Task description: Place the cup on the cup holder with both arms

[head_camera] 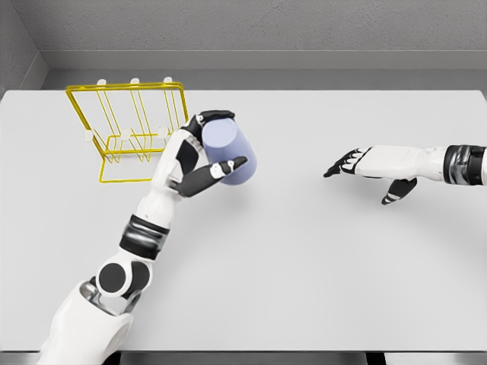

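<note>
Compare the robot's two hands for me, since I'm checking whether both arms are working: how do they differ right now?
The left hand is curled around the lavender cup, holding it tilted beside the yellow wire cup holder; the right hand holds nothing. The left hand's fingers are wrapped shut, while the right hand's are extended and relaxed. The left hand sits near the holder; the right hand is far across the table. Both are white with dark fingers.

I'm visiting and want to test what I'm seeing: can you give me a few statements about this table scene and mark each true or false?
1. The left hand grips the pale blue cup. True.
2. The cup already hangs on the yellow wire cup holder. False: it is in the hand, beside the holder.
3. The right hand holds a second cup. False: it is open and holds nothing.
4. The holder stands at the table's far left. True.
</note>
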### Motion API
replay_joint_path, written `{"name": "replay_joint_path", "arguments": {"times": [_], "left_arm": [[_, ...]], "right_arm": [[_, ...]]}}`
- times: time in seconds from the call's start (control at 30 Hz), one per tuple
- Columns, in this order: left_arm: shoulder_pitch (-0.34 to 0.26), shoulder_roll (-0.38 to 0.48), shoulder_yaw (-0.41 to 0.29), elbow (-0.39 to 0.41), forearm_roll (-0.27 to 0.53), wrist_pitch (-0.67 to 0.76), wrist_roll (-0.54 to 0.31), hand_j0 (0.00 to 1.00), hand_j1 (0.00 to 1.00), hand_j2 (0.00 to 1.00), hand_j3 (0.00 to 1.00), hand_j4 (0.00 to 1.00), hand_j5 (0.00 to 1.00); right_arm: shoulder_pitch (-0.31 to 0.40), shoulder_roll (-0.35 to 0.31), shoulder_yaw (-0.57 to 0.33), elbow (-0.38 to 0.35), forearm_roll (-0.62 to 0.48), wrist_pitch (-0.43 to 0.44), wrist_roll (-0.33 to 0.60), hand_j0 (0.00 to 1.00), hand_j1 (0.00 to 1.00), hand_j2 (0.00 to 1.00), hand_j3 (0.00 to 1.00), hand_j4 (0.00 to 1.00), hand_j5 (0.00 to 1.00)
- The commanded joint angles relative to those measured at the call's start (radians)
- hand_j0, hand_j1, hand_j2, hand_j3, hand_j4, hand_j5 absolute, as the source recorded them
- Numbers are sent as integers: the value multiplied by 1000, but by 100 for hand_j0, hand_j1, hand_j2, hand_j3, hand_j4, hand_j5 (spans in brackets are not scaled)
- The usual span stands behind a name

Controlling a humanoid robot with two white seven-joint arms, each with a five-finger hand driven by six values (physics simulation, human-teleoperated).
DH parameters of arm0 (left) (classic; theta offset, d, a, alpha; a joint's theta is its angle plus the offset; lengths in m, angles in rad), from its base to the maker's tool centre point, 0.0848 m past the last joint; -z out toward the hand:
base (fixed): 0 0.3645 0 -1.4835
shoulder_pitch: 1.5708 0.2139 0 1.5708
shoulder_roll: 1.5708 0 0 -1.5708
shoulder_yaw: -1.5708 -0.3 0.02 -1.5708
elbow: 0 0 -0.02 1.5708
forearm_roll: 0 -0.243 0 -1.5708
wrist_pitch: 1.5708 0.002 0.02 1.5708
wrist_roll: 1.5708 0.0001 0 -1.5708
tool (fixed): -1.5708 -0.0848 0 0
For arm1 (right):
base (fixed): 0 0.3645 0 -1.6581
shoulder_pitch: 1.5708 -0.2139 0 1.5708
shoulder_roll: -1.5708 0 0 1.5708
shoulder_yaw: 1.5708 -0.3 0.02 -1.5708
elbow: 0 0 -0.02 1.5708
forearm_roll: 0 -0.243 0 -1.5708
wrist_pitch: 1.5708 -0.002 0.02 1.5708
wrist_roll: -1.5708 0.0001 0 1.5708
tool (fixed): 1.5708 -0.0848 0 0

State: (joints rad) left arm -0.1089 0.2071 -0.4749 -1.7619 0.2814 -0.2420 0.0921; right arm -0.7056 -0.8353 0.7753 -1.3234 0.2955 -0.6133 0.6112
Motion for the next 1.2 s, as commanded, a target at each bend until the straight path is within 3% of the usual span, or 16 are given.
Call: {"name": "replay_joint_path", "arguments": {"times": [0.0, 0.37, 1.17], "left_arm": [[-2, 0, 2, -1, 1, -23, 2, 62, 62, 62, 62, 62, 62], [-23, 3, 39, -2, 12, -114, 2, 62, 62, 62, 62, 62, 62], [-25, 60, 150, -2, 73, -114, 2, 62, 62, 62, 62, 62, 62]], "right_arm": [[0, -1, -1, 0, -6, 2, 0, 100, 100, 100, 100, 100, 100], [2, -1, -1, 0, -6, 2, 0, 100, 100, 100, 100, 100, 100], [2, 1, 1, 1, -4, 2, 0, 100, 100, 100, 100, 100, 100]]}}
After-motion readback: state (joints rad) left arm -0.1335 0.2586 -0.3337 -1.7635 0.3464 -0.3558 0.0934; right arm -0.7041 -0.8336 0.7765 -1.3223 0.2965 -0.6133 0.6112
